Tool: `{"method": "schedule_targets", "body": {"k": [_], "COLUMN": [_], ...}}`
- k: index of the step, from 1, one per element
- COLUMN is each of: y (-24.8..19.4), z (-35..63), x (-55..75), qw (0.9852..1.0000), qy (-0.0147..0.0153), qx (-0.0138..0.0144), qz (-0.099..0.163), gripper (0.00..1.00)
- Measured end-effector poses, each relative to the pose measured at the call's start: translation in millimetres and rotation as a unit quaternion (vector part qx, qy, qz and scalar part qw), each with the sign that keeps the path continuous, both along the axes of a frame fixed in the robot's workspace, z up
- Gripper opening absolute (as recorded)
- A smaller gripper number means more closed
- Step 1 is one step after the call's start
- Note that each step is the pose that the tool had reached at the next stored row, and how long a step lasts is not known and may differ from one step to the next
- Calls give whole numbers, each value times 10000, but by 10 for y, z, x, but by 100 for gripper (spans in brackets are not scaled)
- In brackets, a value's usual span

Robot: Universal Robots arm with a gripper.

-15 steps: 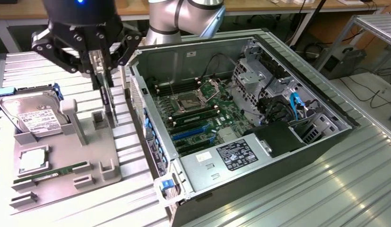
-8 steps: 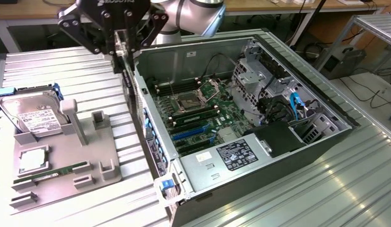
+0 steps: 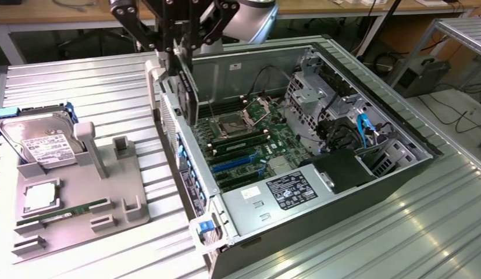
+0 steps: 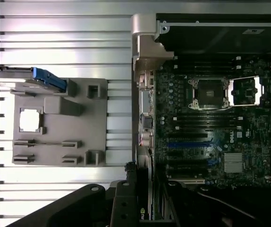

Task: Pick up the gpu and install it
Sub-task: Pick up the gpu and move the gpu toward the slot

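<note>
Black gpu (image 3: 187,96) | clamped between gripper (image 3: 178,58) fingers, hanging beneath | above open case (image 3: 248,206)

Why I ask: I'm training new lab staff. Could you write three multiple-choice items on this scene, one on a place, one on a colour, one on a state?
1. Where is the hard drive?
A) standing in the grey fixture
B) in the jaws
C) on the floor

2. What colour is one of the long expansion slots on the motherboard?
A) red
B) blue
C) yellow

3. The gpu is:
A) lying on the fixture
B) plugged into a slot
C) hanging from the jaws above the open case

Answers:
1 A, it stands on edge in the fixture.
2 B, one of the slots is blue in both views.
3 C, the card hangs edge-down from the jaws, above the case.
</note>
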State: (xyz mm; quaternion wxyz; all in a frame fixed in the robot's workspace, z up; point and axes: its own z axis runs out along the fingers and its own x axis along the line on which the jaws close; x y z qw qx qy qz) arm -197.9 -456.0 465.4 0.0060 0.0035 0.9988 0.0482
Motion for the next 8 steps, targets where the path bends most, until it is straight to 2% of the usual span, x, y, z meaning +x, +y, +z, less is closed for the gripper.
{"method": "schedule_targets", "body": {"k": [5, 8], "y": [-4, -5], "z": [32, 32], "x": [267, 399], "qw": [10000, 10000], "qy": [41, 57], "qx": [40, 50], "qz": [0, -1], "gripper": [26, 26]}}
